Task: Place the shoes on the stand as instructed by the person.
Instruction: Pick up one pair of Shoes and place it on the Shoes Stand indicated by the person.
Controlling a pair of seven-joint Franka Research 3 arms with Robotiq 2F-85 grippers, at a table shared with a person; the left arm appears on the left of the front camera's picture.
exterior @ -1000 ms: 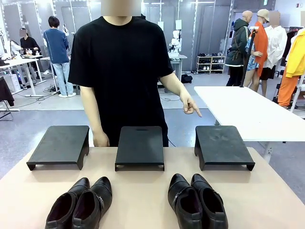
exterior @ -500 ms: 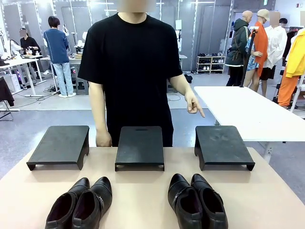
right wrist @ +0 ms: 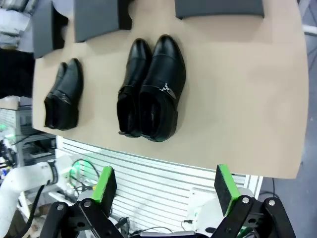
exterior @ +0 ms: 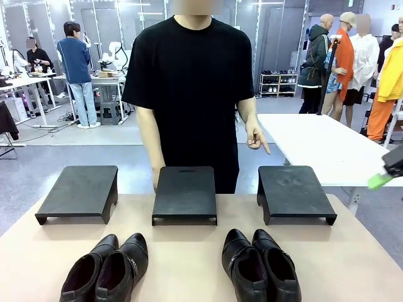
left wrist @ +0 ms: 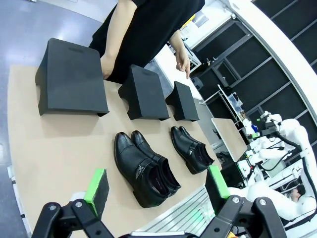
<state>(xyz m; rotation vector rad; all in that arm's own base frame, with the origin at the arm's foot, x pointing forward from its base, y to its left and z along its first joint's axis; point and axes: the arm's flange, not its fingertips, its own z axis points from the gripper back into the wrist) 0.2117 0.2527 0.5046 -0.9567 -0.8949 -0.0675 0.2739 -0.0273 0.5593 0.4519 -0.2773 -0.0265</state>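
Two pairs of glossy black shoes lie near the table's front edge, the left pair [exterior: 104, 270] [left wrist: 143, 168] [right wrist: 63, 96] and the right pair [exterior: 259, 267] [left wrist: 191, 148] [right wrist: 152, 91]. Behind them stand three black stands: left [exterior: 79, 192], middle [exterior: 184, 192] and right [exterior: 293, 192]. The person [exterior: 189, 82] in a black T-shirt stands behind the middle stand, one hand [exterior: 257, 137] pointing a finger down towards the right stand. My left gripper [left wrist: 157, 184] hangs open, high above the table's left side. My right gripper [right wrist: 165, 186] is open too, high off the front right; one of its green pads [exterior: 381, 181] shows at the right edge.
A white table [exterior: 327, 148] stands behind on the right. Bare tabletop [exterior: 189, 251] lies between the two pairs and in front of the stands. Other people stand in the background.
The person has stepped to the right and drawn the pointing hand slightly closer to the body. A green pad of my right gripper has come into the front view at the right edge.
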